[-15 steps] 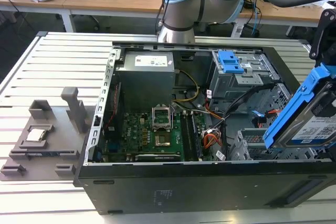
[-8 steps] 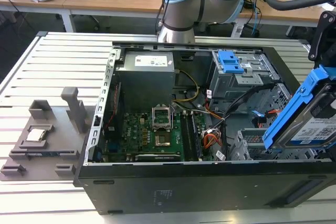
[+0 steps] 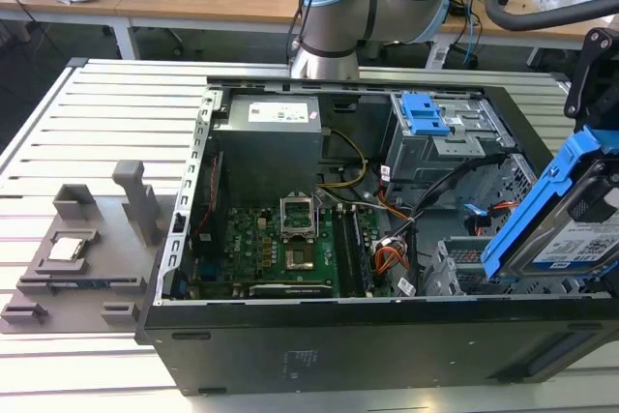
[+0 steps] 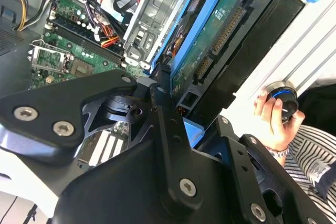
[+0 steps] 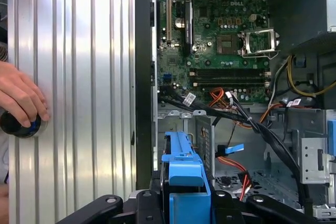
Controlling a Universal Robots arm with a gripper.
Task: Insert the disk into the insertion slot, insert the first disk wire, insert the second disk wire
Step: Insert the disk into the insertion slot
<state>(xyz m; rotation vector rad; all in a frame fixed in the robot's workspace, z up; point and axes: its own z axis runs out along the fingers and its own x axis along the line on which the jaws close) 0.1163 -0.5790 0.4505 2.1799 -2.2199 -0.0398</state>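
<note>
The disk (image 3: 566, 234), a flat drive with a white label in a bright blue caddy, hangs tilted over the open computer case's corner on the exterior view's right. My gripper (image 3: 602, 157) is shut on it. In the second wrist view the black fingers (image 4: 167, 129) clamp the disk's green underside (image 4: 210, 40). The first wrist view shows the blue caddy (image 5: 184, 179) end-on between them. The insertion slot (image 3: 453, 266), a low silver perforated bay (image 5: 202, 140), lies just below and ahead of the disk. Loose cables with a blue plug (image 5: 236, 149) cross the case beside the bay.
A taller grey cage with a blue clip (image 3: 426, 113) stands behind the bay. The power supply (image 3: 269, 137) and motherboard (image 3: 285, 239) fill the case. A grey fixture (image 3: 77, 249) with parts sits on the slatted table. A person's hand (image 5: 21, 100) rests on a knob (image 4: 282, 98).
</note>
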